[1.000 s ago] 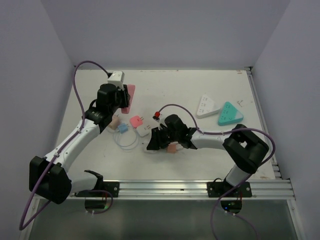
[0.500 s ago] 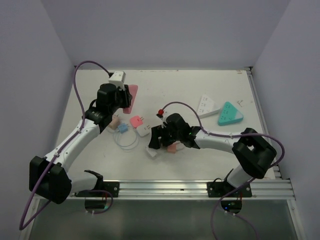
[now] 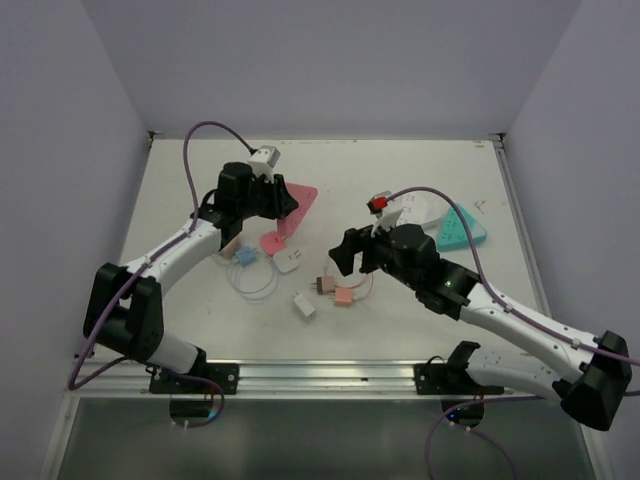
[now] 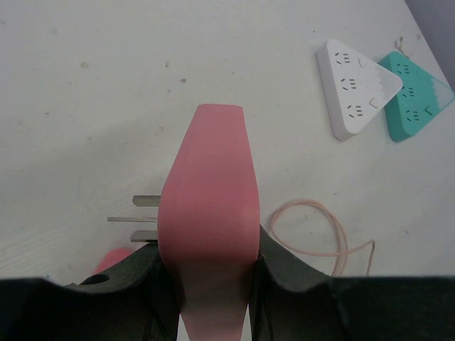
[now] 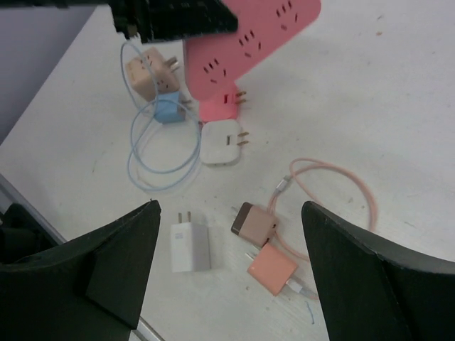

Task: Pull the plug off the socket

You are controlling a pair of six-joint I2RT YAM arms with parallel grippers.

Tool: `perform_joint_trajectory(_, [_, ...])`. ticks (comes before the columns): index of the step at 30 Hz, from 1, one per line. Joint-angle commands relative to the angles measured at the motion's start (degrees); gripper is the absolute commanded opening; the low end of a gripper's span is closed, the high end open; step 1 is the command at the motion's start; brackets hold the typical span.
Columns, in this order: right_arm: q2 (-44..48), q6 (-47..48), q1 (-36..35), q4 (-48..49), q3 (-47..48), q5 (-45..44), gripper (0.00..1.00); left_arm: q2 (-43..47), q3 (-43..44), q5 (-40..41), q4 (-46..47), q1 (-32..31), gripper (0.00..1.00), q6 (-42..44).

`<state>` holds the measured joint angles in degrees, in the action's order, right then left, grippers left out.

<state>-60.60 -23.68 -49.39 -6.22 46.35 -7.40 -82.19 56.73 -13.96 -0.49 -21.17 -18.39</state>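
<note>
The pink socket (image 4: 210, 177) is gripped edge-on in the left pincer (image 3: 268, 200), above the bench (image 3: 450, 170). The pink plug (image 5: 217, 108) is seen lying beneath. The right pincer (image 3: 350, 255) is held wide, empty.

Soft, even light from above fills all three views, and the white table (image 3: 450, 170) reads bright without glare. Shadows on it are faint and short. The top view is sharp edge to edge. In the left wrist view the socket (image 4: 210, 213) blurs toward the bottom edge. In the right wrist view the fingers (image 5: 121, 263) at the lower corners are dark, soft silhouettes.
</note>
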Motion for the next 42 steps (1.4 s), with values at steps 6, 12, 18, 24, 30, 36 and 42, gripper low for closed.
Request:
perform_joint_trajectory(6, [14.97, 1.18, 0.08, -4.59, -7.15, -12.11, 0.88, -19.83, 15.23, -16.79, 10.16, -3.61, 0.03, -8.24])
perform_joint_trajectory(12, [22.01, 0.66, 0.08, -10.21, -8.29, -13.96, 0.91, -35.83, 30.71, -23.91, 9.37, -7.39, 0.07, -7.62])
perform_joint_trajectory(18, [26.23, -0.14, 0.08, -12.41, -10.31, -14.49, 0.91, -45.77, 36.26, -26.65, 14.63, -8.80, 0.09, -12.45])
perform_joint_trajectory(24, [28.34, 0.04, 0.08, -12.59, -11.72, -14.31, 0.92, -52.71, 41.09, -26.21, 16.31, -8.80, 0.16, -15.44])
perform_joint_trajectory(30, [26.94, 0.65, -0.01, -14.17, -10.58, -14.66, 0.93, -57.81, 43.99, -24.90, 16.40, -8.72, 0.49, -17.73])
perform_joint_trajectory(36, [26.32, 0.91, -0.01, -15.22, -8.65, -15.01, 0.93, -55.36, 41.71, -18.24, 12.80, -7.93, 0.74, -15.53])
perform_joint_trajectory(42, [26.67, 2.41, 0.08, -19.35, -5.22, -20.01, 0.94, -46.32, 35.83, -7.52, 10.69, -5.82, 0.92, -14.04])
